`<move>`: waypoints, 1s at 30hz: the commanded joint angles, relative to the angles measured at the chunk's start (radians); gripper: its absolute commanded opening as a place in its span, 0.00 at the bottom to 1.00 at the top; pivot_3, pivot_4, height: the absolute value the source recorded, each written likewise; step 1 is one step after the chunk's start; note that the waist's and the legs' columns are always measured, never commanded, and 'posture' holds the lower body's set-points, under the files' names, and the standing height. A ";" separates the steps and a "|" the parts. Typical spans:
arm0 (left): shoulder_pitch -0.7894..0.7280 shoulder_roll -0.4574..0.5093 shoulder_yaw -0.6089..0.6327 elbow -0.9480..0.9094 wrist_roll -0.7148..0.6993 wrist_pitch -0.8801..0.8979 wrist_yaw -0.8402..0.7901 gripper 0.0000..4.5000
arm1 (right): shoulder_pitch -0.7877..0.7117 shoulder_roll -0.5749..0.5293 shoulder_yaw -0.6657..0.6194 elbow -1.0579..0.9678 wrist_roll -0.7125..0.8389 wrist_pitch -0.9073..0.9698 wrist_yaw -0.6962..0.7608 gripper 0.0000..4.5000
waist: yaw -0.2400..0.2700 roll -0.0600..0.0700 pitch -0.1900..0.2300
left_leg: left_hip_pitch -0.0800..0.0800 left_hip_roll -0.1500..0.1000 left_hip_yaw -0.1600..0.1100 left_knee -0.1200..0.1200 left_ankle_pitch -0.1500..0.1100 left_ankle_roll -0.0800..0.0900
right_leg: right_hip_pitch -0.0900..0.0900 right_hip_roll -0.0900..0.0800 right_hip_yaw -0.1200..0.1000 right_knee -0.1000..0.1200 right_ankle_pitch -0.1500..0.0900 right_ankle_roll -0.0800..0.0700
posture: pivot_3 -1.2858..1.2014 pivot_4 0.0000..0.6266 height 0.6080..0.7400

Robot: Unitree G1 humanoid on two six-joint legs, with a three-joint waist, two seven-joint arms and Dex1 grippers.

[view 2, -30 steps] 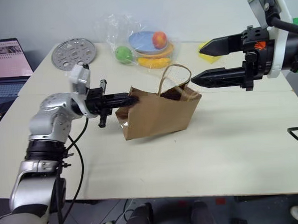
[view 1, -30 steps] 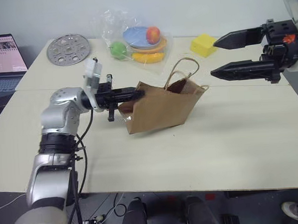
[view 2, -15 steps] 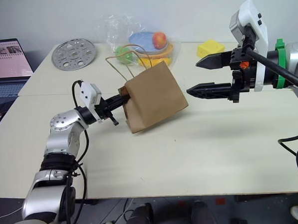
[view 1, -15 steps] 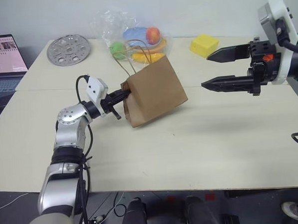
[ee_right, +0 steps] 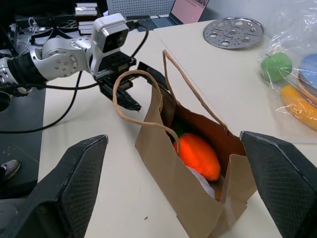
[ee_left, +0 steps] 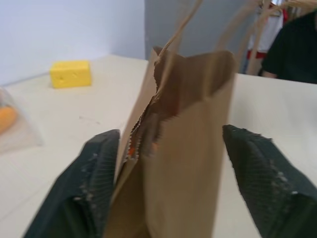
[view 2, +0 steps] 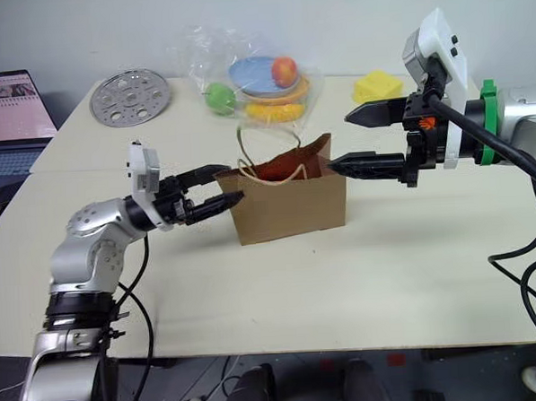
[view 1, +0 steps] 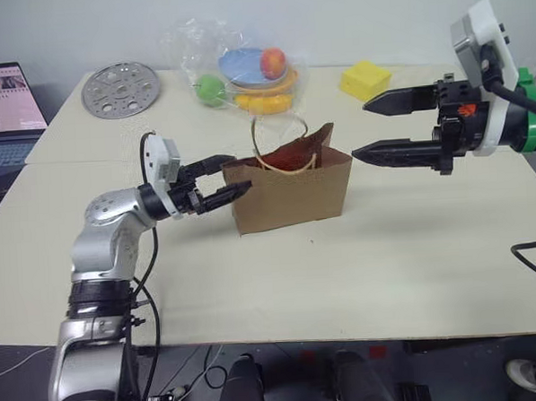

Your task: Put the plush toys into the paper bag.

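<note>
Both eye views look forward and down over the table (view 1: 416, 274). The left wrist view sits close against the bag (ee_left: 183, 148); the right wrist view looks down into it. All share the bag.

Probably lab: laptop (view 1: 7, 111), cabled table (view 1: 415, 256)

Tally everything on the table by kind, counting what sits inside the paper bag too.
Paper bag: 1
Plush toys inside it: 2, an orange carrot and a white toy under it
Clear plastic bag of fruit with a blue plate: 1
Yellow block: 1
Perforated metal disc: 1
Laptop: 1
Total: 7
</note>
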 commanded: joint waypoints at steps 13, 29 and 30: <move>-0.161 -0.052 -0.035 0.388 0.133 -0.283 -0.091 0.99 | -0.039 0.007 -0.008 0.007 -0.019 -0.033 0.003 1.00 | 0.007 0.000 0.000 | 0.001 0.000 0.000 0.002 0.000 0.000 | 0.000 0.000 0.000 0.002 0.000 0.000 | 0.52 0.24 1.00; -0.285 -0.088 -0.027 0.574 0.145 -0.357 -0.249 0.38 | -0.022 -0.015 -0.026 0.008 -0.034 -0.035 0.010 1.00 | -0.003 0.000 0.000 | 0.001 0.000 0.000 0.001 0.000 0.000 | -0.001 0.000 0.000 0.004 0.000 0.000 | 0.52 0.24 1.00; -0.281 -0.086 -0.029 0.570 0.146 -0.351 -0.256 0.32 | -0.024 -0.017 -0.028 0.010 -0.034 -0.033 0.009 1.00 | -0.003 0.000 0.000 | 0.001 0.000 0.000 0.001 0.000 0.000 | -0.001 0.000 0.000 0.004 0.000 0.000 | 0.52 0.24 1.00</move>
